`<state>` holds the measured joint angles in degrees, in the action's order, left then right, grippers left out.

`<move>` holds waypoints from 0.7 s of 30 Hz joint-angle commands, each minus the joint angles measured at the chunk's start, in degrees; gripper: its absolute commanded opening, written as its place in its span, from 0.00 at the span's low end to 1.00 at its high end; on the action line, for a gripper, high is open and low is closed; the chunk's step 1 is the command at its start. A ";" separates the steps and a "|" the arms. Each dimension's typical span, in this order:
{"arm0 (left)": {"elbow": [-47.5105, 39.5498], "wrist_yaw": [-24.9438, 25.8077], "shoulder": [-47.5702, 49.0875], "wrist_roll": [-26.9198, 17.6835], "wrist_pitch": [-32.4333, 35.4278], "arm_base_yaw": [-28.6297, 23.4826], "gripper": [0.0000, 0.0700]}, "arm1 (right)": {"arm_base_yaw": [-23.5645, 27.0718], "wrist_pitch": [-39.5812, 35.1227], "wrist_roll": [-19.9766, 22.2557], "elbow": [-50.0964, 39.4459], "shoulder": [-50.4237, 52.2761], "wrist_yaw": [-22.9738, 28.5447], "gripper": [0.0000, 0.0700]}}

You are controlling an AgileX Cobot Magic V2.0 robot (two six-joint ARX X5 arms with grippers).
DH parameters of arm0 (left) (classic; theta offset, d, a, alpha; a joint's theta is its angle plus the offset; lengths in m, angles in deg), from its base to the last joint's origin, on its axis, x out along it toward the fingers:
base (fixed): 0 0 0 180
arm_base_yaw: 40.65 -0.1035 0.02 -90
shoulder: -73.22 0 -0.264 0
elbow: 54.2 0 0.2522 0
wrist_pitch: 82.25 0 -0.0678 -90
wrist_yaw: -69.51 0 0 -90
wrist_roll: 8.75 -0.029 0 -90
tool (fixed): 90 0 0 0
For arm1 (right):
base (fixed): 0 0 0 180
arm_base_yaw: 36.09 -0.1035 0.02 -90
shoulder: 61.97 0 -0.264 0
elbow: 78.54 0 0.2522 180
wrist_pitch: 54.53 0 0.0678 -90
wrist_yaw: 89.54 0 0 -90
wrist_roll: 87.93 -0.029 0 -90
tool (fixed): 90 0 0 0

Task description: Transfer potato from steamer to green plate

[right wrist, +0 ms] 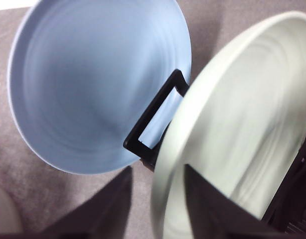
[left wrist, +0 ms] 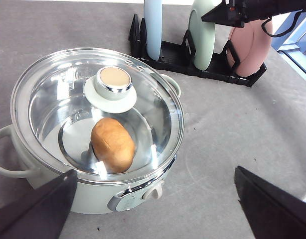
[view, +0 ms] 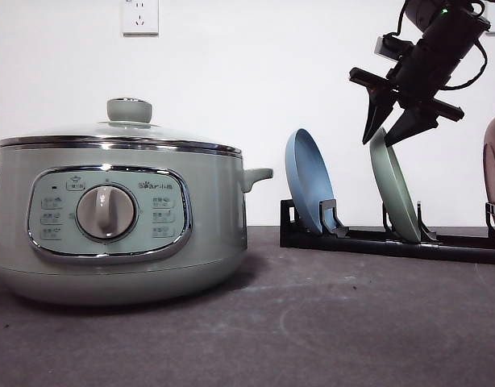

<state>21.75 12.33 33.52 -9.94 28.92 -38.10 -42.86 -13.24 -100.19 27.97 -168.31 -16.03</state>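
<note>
The steamer [view: 118, 218] stands nearest on the grey surface [view: 352, 322], its dial and button panel facing out and its glass lid [left wrist: 68, 99] closed, the green knob [view: 129, 110] on top. Through the lid, the potato [left wrist: 112, 144] lies on the floor of the steamer, a little toward the dial side of the knob. The left gripper [left wrist: 153, 209] hangs above the steamer on the dial side, its two dark fingers [left wrist: 36, 211] spread wide with nothing between them.

Behind the steamer and off toward its handle side, a black rack [view: 393, 238] sits on the surface against the white wall. The blue plate [view: 305, 181] stands on edge in the slot closest to the steamer. The green plate [view: 394, 193] stands on edge in the next slot, leaning slightly toward the steamer. A pink plate [left wrist: 250, 47] stands in the slot farthest from the steamer.

The right gripper [view: 389, 127] hangs at the top rim of the green plate, released, with one finger [right wrist: 105, 209] on the blue plate's side of the rim and the other on the plate's inner face. I cannot tell whether the fingers touch the rim.
</note>
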 commanded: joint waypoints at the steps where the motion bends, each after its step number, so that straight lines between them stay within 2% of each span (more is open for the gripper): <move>1: 1.16 0.17 -0.33 -0.87 0.58 0.11 0.92 | -0.28 -0.49 -0.50 1.42 -0.92 0.01 0.14; 8: 1.16 0.17 -0.33 -0.87 0.57 0.11 0.92 | -0.22 -0.44 -0.86 1.44 -0.92 -0.02 0.01; 21: 1.16 0.17 -0.33 -0.90 0.57 0.11 0.92 | -0.28 -1.84 -0.85 1.46 2.19 -3.22 0.01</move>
<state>21.75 12.33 33.52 -9.95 28.91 -38.10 -42.86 -13.57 -101.08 27.97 -167.40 -19.16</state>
